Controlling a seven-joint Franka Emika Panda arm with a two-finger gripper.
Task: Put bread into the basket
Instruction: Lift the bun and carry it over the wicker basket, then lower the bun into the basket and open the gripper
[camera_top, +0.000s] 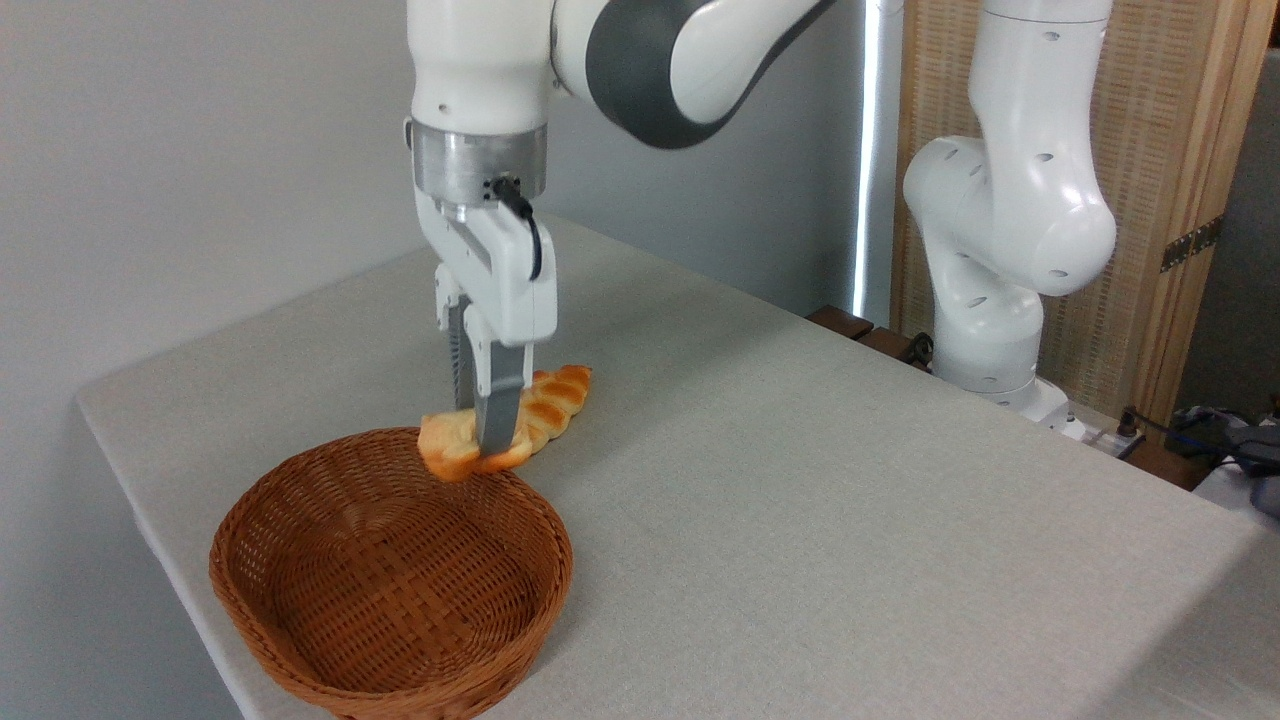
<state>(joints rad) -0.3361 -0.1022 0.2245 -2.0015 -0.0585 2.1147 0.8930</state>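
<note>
No legible text, label, brand mark, number or sign is present on any surface in view. The white arm casings carry no readable marking, and the same holds for the gripper, the basket and the table cloth. The wooden screen at the rear right likewise bears no lettering.

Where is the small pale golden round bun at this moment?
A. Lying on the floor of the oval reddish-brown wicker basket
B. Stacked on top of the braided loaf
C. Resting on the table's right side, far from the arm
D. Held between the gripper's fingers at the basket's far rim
D: the gripper is shut on the small pale golden round bun at the far rim of the oval reddish-brown wicker basket, whose inside holds nothing.
</note>
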